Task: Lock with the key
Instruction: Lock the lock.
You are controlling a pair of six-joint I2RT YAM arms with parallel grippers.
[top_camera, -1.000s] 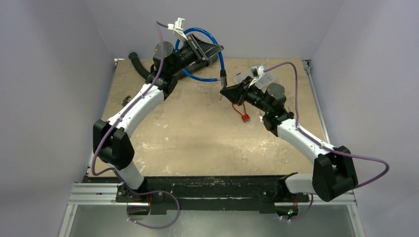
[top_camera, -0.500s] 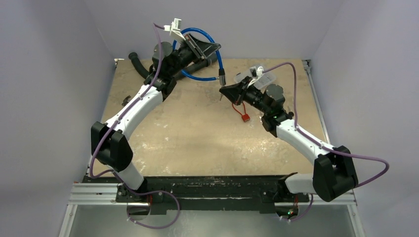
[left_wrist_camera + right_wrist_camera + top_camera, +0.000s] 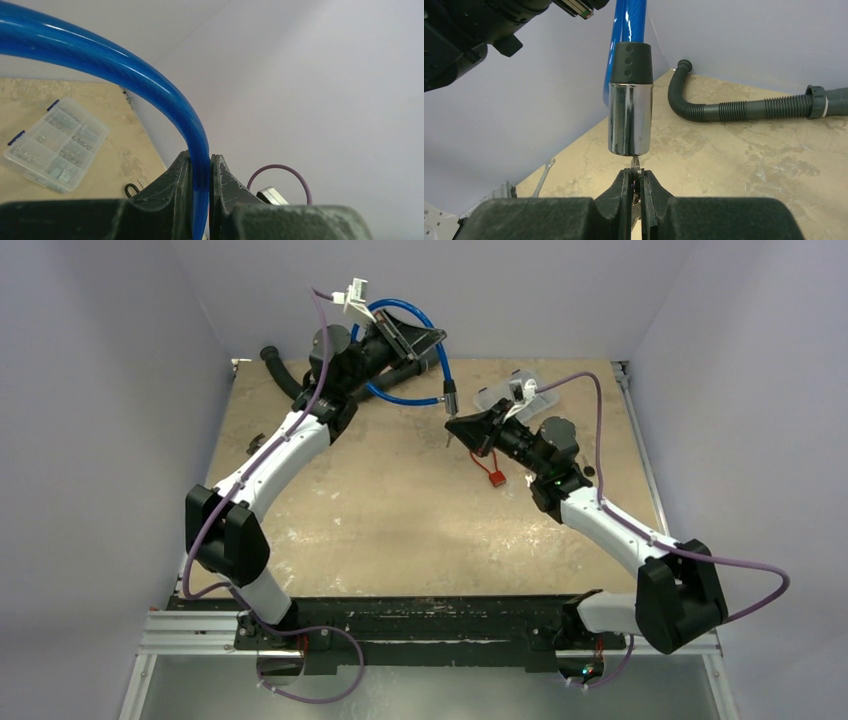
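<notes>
Right wrist view: the right gripper [image 3: 636, 176] is shown nearly closed, its two dark fingers [image 3: 616, 192] pinched on the key [image 3: 635, 166], a tiny silvery blade of which only the tip stands clear above the fingertips. Directly above the fingertips, the silver lock cylinder [image 3: 630, 119] is seen hanging upright, topped by a black collar [image 3: 628, 62] from which the blue cable [image 3: 629, 20] rises. The key tip is met by the lower face of the cylinder; whether it has entered the keyhole cannot be told. Beyond the fingers and to their right, a grey corrugated hose [image 3: 744, 110] is laid on the tan table [image 3: 749, 180]. To the left of the fingers, a silver spanner [image 3: 543, 175] is seen at the table edge.

Left wrist view: the left gripper [image 3: 200, 165] is shown closed to a narrow gap, with the blue cable clamped between its fingers [image 3: 175, 190] and arching up and away to their left. A clear compartment box [image 3: 56, 145] is seen on the table below and left of the fingers.

Top view: both grippers are held above the table, with the cylinder hanging between them, just beside the right fingertips. A small red item [image 3: 495, 478] on a thin red cord is seen just below the right gripper.
</notes>
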